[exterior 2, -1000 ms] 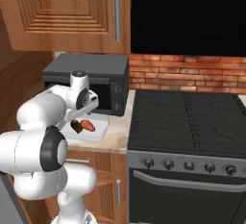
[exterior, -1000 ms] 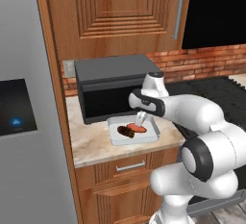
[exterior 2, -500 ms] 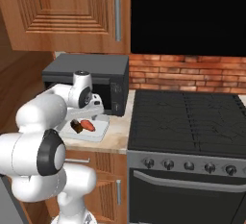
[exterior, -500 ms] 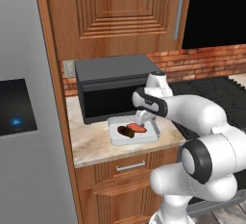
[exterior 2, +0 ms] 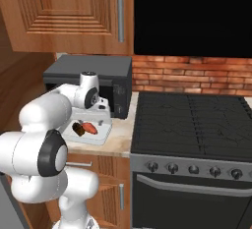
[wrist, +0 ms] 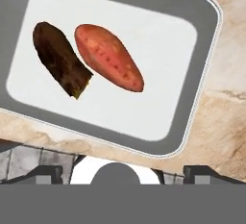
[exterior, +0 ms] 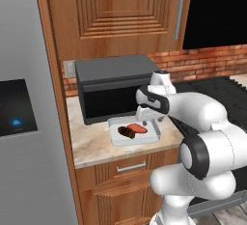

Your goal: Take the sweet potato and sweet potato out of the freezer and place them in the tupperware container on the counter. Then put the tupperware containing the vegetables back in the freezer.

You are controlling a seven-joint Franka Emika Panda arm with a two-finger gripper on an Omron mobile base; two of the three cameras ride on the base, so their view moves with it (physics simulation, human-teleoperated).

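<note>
Both tubers already lie in the tupperware container (wrist: 190, 69), the orange-red sweet potato (wrist: 109, 56) close to the darker brown-red sweet potato (wrist: 59, 59) at its side, so the step in hand looks like taking hold of the container itself. The end effector (exterior: 147, 118) hovers just above the container's far edge with its jaws spread wide and nothing between them. A good grasp would likely straddle one rim wall with the fingers, clear of the tubers, and lift level so they do not roll. The container sits on the beige table (exterior: 94, 144) just in front of the black microwave (exterior: 113, 86). The hand view gives the tubers' exact lie and the rim's rounded corner; the base views add the microwave close behind, the stove (exterior 2: 192, 129) alongside, and the grey freezer (exterior: 24, 122) at the left
</note>
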